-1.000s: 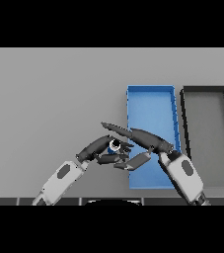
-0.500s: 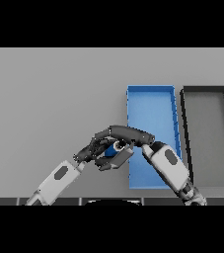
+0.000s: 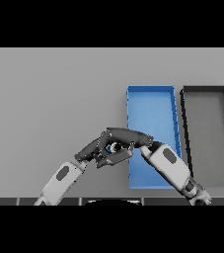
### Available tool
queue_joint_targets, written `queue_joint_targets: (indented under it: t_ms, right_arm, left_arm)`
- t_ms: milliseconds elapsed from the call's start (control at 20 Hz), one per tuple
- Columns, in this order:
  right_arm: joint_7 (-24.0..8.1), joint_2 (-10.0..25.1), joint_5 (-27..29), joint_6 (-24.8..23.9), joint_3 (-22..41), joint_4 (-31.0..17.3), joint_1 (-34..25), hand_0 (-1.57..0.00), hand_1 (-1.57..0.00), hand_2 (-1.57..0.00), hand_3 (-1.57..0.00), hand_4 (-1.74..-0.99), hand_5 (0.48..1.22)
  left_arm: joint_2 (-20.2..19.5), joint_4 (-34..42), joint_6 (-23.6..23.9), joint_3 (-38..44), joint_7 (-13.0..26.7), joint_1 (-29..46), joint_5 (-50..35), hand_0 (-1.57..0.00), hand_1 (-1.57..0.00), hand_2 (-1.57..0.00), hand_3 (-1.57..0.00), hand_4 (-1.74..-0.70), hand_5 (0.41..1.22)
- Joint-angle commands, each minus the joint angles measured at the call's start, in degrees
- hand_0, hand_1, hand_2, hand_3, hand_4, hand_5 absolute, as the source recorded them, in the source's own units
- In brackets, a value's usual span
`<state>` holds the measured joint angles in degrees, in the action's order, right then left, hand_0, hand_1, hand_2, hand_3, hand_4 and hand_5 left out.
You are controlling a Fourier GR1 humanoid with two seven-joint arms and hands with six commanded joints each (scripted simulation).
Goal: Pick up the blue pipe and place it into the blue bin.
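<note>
**mod_ray:** While we're counting stuff, what's actually on the grey table (image 3: 44, 89) right now?

**binwatcher:** Two bins, two hands, one pipe. Blue bin (image 3: 153, 106) sits right of centre, and the dark bin (image 3: 207, 128) is just beside it on its right, both long and narrow, running away from the robot. Neither has anything lying in the parts I can see.

**mod_ray:** And the blue pipe?

**binwatcher:** Only a small bit of the blue pipe (image 3: 114, 147) shows, a blue and white spot tucked between the two hands, just left of the blue bin's left wall and near its front end. It's outside the bin. Can't tell if it's touching the table or lifted.

**mod_ray:** Which hand has it?

**binwatcher:** Right hand (image 3: 128, 134) reaches in from the lower right, crossing over the blue bin's front right part and the middle of its left wall, fingers stretched long over the top of the pipe with the thumb below, so it looks pinched narrow around it. Left hand (image 3: 96, 148) comes up from the lower left and meets it, fingers curled close against the same spot.

**mod_ray:** Anything blocking?

**binwatcher:** The right forearm covers the bin's near right part, and the hands hide most of the pipe.
</note>
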<state>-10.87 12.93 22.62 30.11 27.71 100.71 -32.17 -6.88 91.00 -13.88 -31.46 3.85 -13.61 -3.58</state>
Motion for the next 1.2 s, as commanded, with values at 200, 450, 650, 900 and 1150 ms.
queue_joint_targets:
  t_ms: [200, 450, 650, 900, 1150]
  right_arm:
    - [0.8, 2.1, 4.3, -4.0, 1.9, 1.0, 0.5, -1.54, -1.54, -1.54, -1.53, -1.483, 1.179]
    - [0.2, 3.5, 4.0, -5.5, 3.6, 0.9, -0.8, -1.56, -1.56, -1.56, -1.56, -1.492, 1.207]
    - [0.7, 3.9, 4.6, -5.7, 4.4, 0.9, -1.0, -1.57, -1.57, -1.57, -1.57, -1.496, 1.215]
    - [0.3, 4.8, 4.5, -6.3, 4.7, 1.0, -1.3, -1.57, -1.57, -1.57, -1.57, -1.491, 1.219]
    - [-0.2, 5.2, 7.5, -7.3, 3.6, 0.3, -1.9, -1.57, -1.57, -1.57, -1.57, -1.489, 1.220]
  left_arm:
    - [-1.1, 0.7, -1.0, 0.3, -2.7, 0.1, 2.9, -1.16, -1.08, -0.98, -1.07, -1.54, 1.221]
    - [-3.2, 0.4, -5.3, -0.4, -5.3, -0.5, 9.6, -0.38, -0.35, -0.32, -0.35, -1.09, 1.113]
    - [-3.2, -0.5, -4.7, 0.7, -5.5, -1.0, 10.9, -0.15, -0.14, -0.13, -0.14, -0.94, 0.785]
    - [-2.7, -0.4, -4.7, 1.0, -4.9, -0.3, 10.2, -0.05, -0.05, -0.04, -0.05, -0.89, 0.617]
    - [-1.9, -0.8, -4.0, 1.8, -1.6, -0.5, 9.3, -0.02, -0.01, -0.01, -0.01, -0.90, 0.562]
